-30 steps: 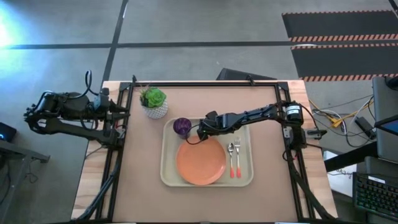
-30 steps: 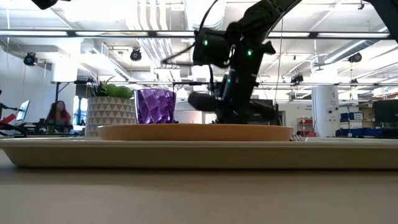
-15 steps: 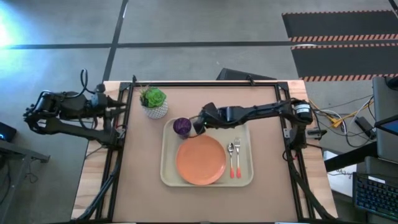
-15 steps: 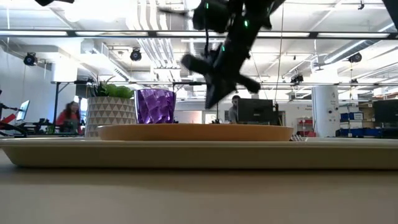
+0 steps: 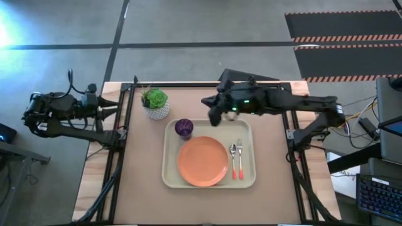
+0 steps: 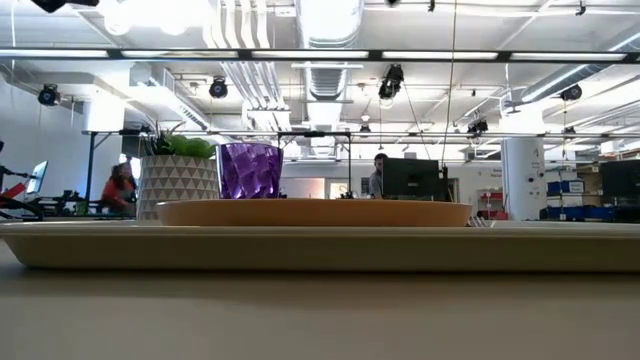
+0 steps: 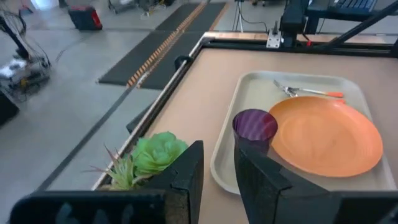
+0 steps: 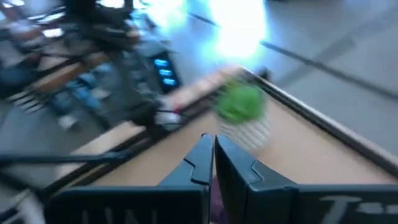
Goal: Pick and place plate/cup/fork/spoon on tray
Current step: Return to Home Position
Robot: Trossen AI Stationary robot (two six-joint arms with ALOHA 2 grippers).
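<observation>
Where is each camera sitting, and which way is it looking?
High view: above the table, looking straight down at the tray; the left arm and right arm show.
Low view: at table height, looking level across the tray to the cup; no gripper shows.
Left wrist view: on the left arm, looking past the left gripper toward the cup and plate.
Right wrist view: on the right arm, looking past the right gripper at the potted plant.
Shared: the high, low and left wrist views all show the cup.
</observation>
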